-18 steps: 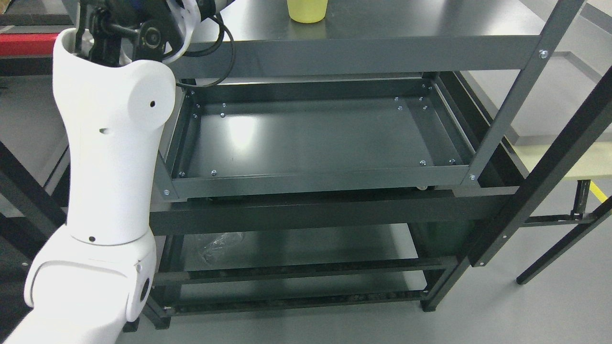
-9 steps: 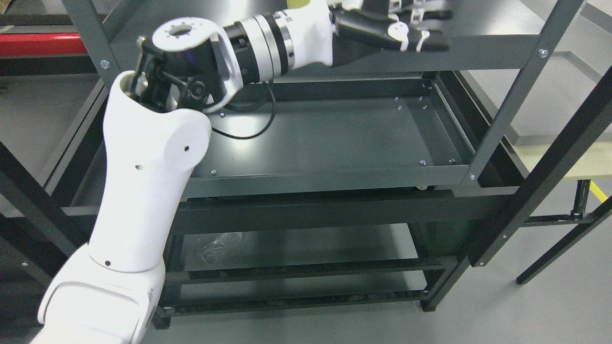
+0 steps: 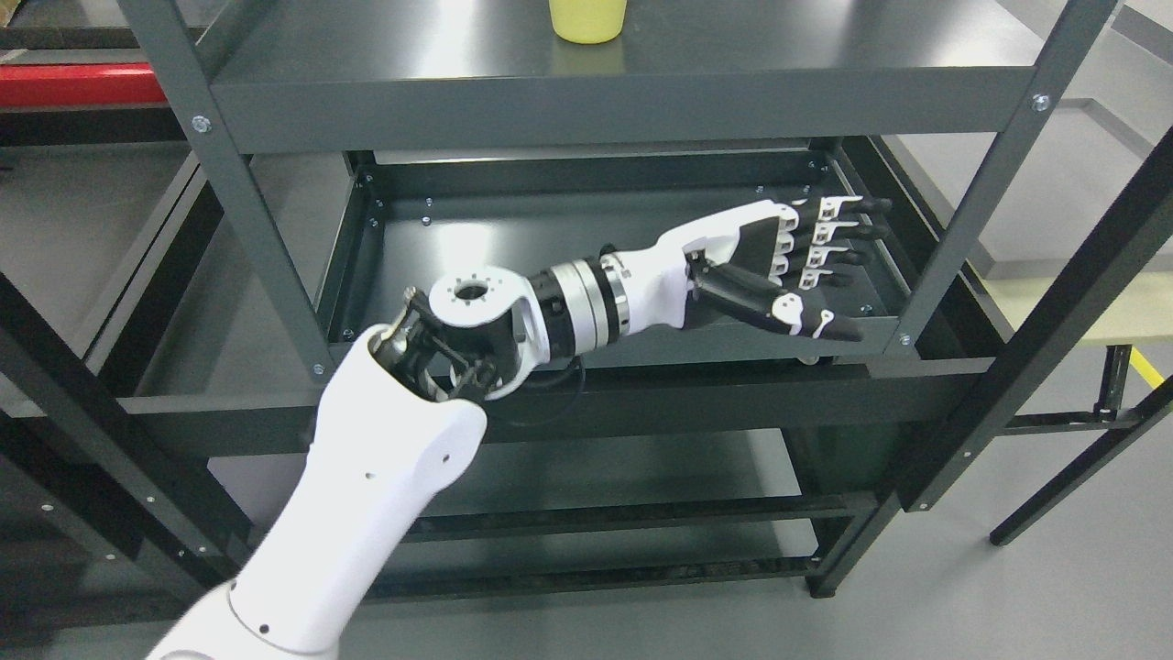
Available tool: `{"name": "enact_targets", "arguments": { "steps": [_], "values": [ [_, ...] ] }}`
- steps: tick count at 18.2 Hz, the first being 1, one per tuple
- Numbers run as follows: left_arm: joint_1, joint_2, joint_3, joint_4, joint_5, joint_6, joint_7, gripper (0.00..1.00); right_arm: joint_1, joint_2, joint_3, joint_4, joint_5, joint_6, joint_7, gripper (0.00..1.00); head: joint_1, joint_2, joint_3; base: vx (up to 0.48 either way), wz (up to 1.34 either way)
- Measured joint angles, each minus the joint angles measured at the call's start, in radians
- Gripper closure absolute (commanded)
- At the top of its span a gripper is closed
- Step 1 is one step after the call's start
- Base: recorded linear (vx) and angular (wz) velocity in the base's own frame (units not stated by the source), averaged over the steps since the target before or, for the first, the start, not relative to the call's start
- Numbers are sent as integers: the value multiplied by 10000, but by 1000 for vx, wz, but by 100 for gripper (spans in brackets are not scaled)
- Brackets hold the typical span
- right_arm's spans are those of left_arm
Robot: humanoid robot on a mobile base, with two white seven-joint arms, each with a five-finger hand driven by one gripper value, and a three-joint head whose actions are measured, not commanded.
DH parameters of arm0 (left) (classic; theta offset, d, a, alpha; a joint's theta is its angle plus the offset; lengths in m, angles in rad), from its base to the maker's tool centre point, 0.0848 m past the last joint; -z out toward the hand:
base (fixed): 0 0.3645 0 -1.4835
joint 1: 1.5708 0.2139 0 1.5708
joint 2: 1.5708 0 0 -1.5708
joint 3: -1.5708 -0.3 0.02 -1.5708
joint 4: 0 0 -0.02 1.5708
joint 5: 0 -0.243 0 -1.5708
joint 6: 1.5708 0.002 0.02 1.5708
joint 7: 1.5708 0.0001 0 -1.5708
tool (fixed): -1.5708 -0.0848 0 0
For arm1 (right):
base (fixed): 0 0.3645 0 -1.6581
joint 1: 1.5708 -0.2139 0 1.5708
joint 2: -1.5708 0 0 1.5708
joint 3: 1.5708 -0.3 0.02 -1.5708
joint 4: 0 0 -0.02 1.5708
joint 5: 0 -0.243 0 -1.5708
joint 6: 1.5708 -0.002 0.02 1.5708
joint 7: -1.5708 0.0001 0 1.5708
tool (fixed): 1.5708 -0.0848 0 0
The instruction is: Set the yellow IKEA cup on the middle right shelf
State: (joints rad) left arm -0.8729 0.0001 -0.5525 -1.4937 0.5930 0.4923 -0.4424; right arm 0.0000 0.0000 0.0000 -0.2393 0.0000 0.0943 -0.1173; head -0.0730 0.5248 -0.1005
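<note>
The yellow cup (image 3: 587, 19) stands upright on the upper shelf (image 3: 788, 55) of the dark grey metal rack, at the top edge of the head view; only its lower part shows. My left hand (image 3: 806, 266) is open and empty, fingers stretched out flat. It hovers over the right end of the tray-like shelf (image 3: 550, 247) one level below the cup. The left arm (image 3: 385, 477) comes up from the lower left. The hand is well below the cup and apart from it.
The rack's uprights stand at the left (image 3: 229, 192) and the right (image 3: 990, 183). A dark diagonal bar (image 3: 1045, 330) crosses at the right. Lower shelves (image 3: 596, 495) sit beneath. A pale yellow table edge (image 3: 1081, 312) lies at the far right, a red object (image 3: 73, 82) at the far left.
My left arm has swung down from the upper shelf level to the shelf below. The hand has left the cup standing on the upper shelf.
</note>
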Motion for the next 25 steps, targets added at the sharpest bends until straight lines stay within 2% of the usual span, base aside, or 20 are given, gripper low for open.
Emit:
{"name": "enact_targets", "arguments": {
  "steps": [3, 7, 9, 13, 18, 20, 25],
  "values": [
    [1180, 0, 242, 89, -667, -1227, 174, 2, 0, 0, 0, 0, 0, -1, 0, 1, 0, 0, 0, 0, 0],
    [2569, 0, 1340, 189, -2151, -3516, 359, 1, 0, 0, 0, 0, 0, -1, 0, 1, 0, 0, 0, 0, 0],
    [3052, 0, 1989, 195, -2748, -4025, 690, 1, 0, 0, 0, 0, 0, -1, 0, 1, 0, 0, 0, 0, 0],
    [3909, 0, 3176, 42, -3387, -4412, 1492, 1, 0, 0, 0, 0, 0, -1, 0, 1, 0, 0, 0, 0, 0],
    [4535, -1, 4084, -129, -3797, -5557, 2069, 1, 0, 0, 0, 0, 0, -2, 0, 1, 0, 0, 0, 0, 0],
    [4645, -1, 4317, -173, -3902, -5541, 2530, 1, 0, 0, 0, 0, 0, -3, 0, 1, 0, 0, 0, 0, 0],
    [4775, -1, 4878, -285, -4064, -4645, 3028, 1, 0, 0, 0, -1, 0, -4, 0, 1, 0, 0, 0, 0, 0]
  ]
}}
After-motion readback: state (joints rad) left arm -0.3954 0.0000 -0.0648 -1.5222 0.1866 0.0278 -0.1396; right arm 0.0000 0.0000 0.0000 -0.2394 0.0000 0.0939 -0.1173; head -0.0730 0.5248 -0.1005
